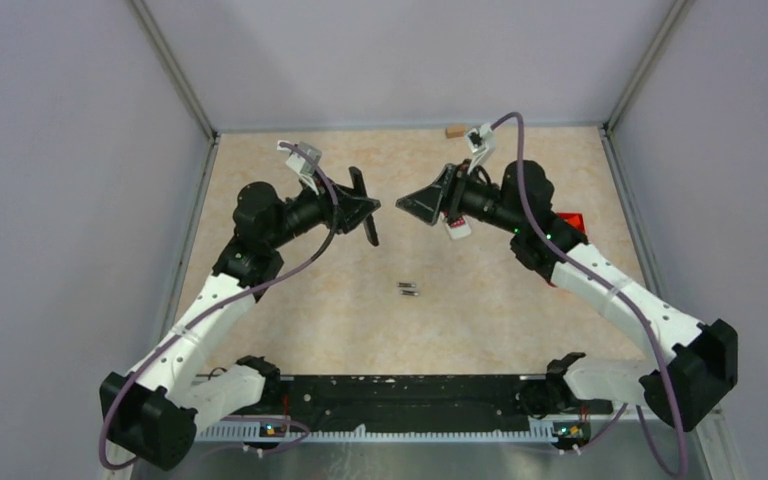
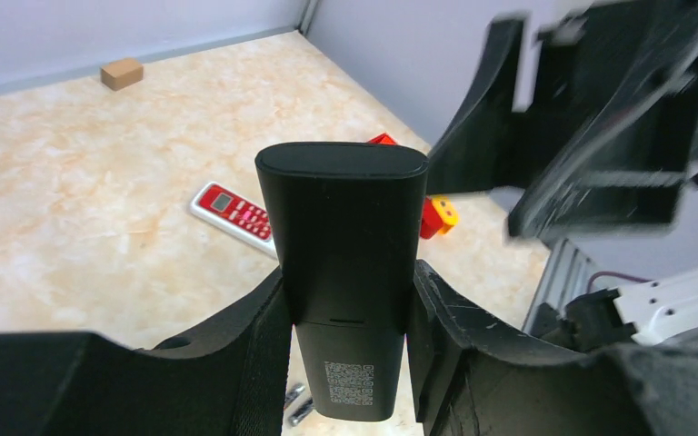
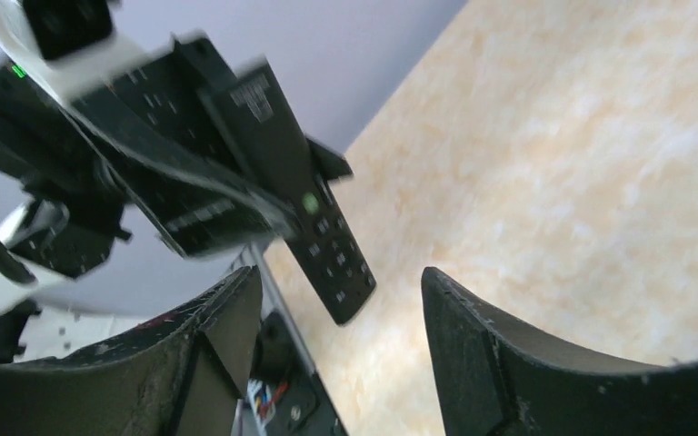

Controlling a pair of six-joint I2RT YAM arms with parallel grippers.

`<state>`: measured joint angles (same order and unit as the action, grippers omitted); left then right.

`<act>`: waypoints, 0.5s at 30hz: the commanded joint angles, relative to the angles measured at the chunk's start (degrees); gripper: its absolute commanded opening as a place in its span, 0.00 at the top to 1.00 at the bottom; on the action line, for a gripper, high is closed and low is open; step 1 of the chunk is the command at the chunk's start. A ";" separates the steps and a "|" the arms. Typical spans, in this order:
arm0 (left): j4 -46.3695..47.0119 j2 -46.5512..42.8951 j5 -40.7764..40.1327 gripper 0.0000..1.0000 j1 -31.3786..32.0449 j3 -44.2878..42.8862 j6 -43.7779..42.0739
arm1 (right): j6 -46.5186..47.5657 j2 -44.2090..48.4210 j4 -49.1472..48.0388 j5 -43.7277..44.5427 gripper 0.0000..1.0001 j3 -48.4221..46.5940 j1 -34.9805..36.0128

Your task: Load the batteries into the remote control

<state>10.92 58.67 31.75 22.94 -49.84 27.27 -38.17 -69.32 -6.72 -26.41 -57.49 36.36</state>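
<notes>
L hand (image 2: 346,313): clamped on remote (image 2: 341,218), mid-frame, raised, button side out.
R hand (image 3: 341,313): jaws apart, empty, facing it.
Batteries (image 1: 410,289): on tabletop (image 1: 310,295), centre, not yet loaded.

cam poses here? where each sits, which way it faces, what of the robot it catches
Top external: above and behind the bases, looking down on the table; both arms, left gripper and right gripper facing each other.
Left wrist: on the left arm, looking along the left fingers at the black remote clamped between them, right gripper beyond.
Right wrist: on the right arm, looking over the open right fingers at the left gripper.
Shared: both wrist views show the black remote.
</notes>
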 commanded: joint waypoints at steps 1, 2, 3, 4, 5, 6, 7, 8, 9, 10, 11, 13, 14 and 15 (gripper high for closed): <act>-2.20 0.55 -0.26 0.82 0.09 -3.72 -11.24 | 6.39 1.65 4.16 11.00 0.38 -7.84 1.32; -2.26 0.70 0.59 0.82 0.09 -3.76 -11.85 | 6.72 1.07 4.37 12.60 0.39 -9.26 2.28; -2.30 0.69 1.55 0.83 0.09 -3.77 -12.34 | 7.72 0.12 5.48 14.72 0.39 -11.16 3.47; -2.42 0.69 2.48 0.83 0.13 -3.65 -12.73 | 9.30 -1.16 7.42 17.69 0.39 -13.65 5.12; -2.54 0.61 3.24 0.83 0.17 -3.53 -12.91 | 10.85 -2.61 10.63 22.63 0.38 -16.33 6.96; -2.58 0.55 3.81 0.83 0.18 -3.43 -13.00 | 12.39 -4.27 13.29 25.40 0.37 -19.91 8.66; -2.68 0.56 4.28 0.83 0.24 -3.39 -13.03 | 13.56 -5.85 15.44 28.77 0.36 -22.32 10.41; -2.92 0.63 4.46 0.83 0.31 -3.46 -12.96 | 14.26 -7.27 17.26 30.89 0.35 -24.20 11.74; -3.26 0.69 4.65 0.83 0.35 -3.54 -12.94 | 14.72 -8.49 18.32 32.82 0.33 -25.75 12.96; -3.53 0.71 4.79 0.83 0.42 -3.65 -12.94 | 14.97 -9.36 18.92 34.13 0.33 -26.79 14.08; -3.69 0.80 4.91 0.83 0.48 -3.63 -13.02 | 15.19 -10.36 19.17 35.09 0.32 -27.66 15.37; -3.79 0.83 4.87 0.83 0.61 -3.64 -13.03 | 15.81 -11.98 20.78 37.17 0.32 -29.76 16.76; -3.80 0.87 4.86 0.83 0.69 -3.68 -13.03 | 16.09 -12.89 22.20 38.50 0.32 -31.06 17.44; -3.92 0.87 4.93 0.83 0.75 -3.70 -13.03 | 16.37 -13.77 23.52 39.87 0.33 -32.23 18.09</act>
<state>5.69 59.42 35.18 23.29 -51.03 15.70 -24.99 -80.42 10.31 4.54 -84.31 52.07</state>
